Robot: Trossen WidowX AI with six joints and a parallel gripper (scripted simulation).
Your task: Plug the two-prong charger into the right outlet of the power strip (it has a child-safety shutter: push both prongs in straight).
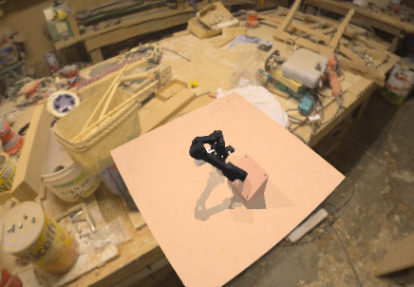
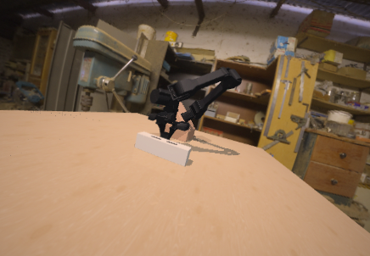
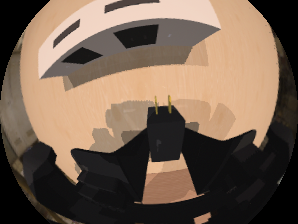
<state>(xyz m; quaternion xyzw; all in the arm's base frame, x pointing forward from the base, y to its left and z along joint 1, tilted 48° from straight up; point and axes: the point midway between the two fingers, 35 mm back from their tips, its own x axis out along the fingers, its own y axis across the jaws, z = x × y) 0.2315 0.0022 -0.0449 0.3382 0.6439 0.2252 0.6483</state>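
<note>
Top view: black arm (image 1: 216, 153) bends over a peach worktop (image 1: 161, 199), base on a pinkish block (image 1: 254, 180). Strip mostly hidden under the arm.

Ext. view: white strip (image 2: 163, 147) lies flat on the worktop; the hand (image 2: 169, 129) hangs just behind its middle, pointing down.

Wrist view: hand (image 3: 165, 137) grips a dark charger (image 3: 165, 135), two brass prongs (image 3: 162, 103) pointing toward the strip (image 3: 127, 26). Prongs sit short of the strip, not touching. Strip's slots show as dark rectangles.
</note>
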